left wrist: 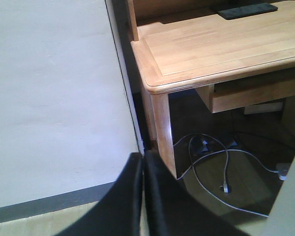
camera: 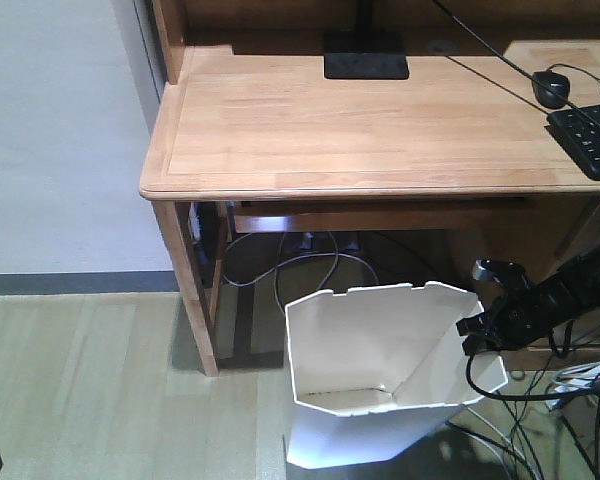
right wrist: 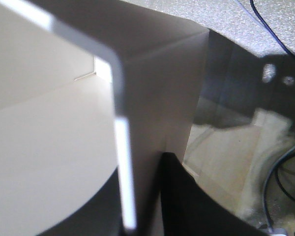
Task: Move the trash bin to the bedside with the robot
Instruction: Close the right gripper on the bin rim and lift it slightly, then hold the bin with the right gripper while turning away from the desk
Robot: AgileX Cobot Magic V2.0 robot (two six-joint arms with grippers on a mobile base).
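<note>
The white trash bin (camera: pixel 380 350) hangs above the floor in front of the wooden desk, its angular rim facing up and its inside cream. My right gripper (camera: pixel 477 328), black with a trailing cable, holds the bin's right rim. In the right wrist view the gripper (right wrist: pixel 142 164) straddles the thin wall of the bin (right wrist: pixel 54 123), one finger inside and one outside, shut on it. My left gripper (left wrist: pixel 143 155) is shut with nothing in it, facing the desk's left leg and the wall. The bedside is out of view.
The wooden desk (camera: pixel 380 130) carries a keyboard (camera: pixel 595 135), a mouse (camera: pixel 552 88) and a black monitor base (camera: pixel 365 55). Loose cables (left wrist: pixel 211 157) lie on the floor under it, and more cables (camera: pixel 580 390) lie to the bin's right. A white wall (camera: pixel 60 130) stands to the left.
</note>
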